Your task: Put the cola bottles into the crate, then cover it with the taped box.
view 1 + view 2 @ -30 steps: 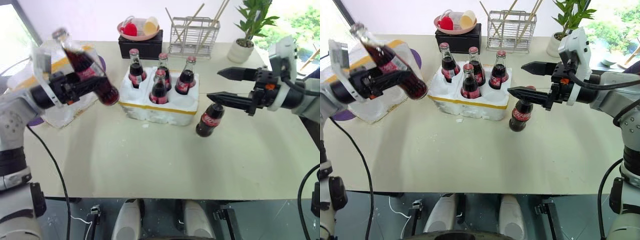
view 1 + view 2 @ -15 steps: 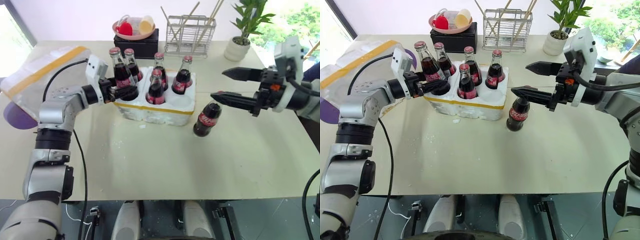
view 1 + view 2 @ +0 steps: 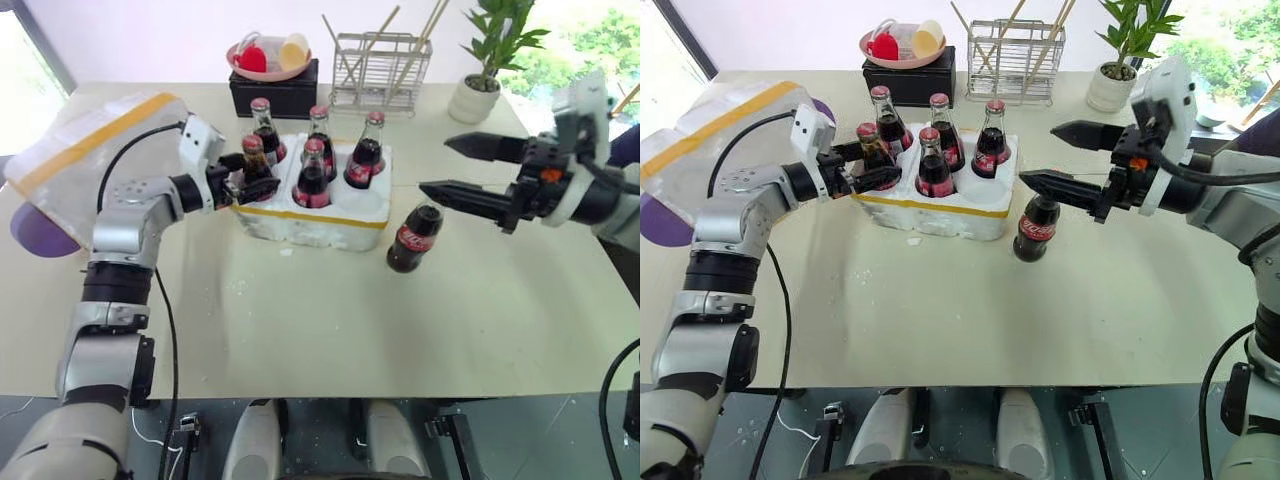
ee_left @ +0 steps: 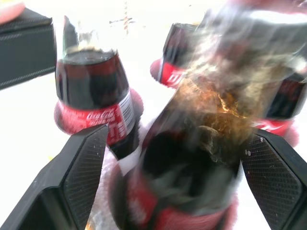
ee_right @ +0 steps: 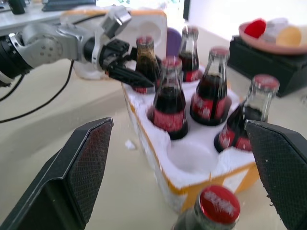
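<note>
Left eye view: left gripper (image 3: 243, 175) spread wide around a cola bottle (image 3: 253, 165) seated in the crate (image 3: 318, 213), five bottles in it. Sixth bottle (image 3: 414, 238) stands just right of the crate, right gripper (image 3: 462, 170) above it, jaws wide and empty. Taped box (image 3: 82, 148) left of the crate.

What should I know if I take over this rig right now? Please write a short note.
Left gripper: open, fingers on either side of the bottle it has just set in the crate's front-left cell.
Right gripper: open and holding nothing, above the last bottle, which stands on the table to the right of the crate.
Done: five bottles are in the crate.
Left: one cell, front right, is free. Put the last bottle there, then cover the crate with the taped box, which lies at the table's left edge.
</note>
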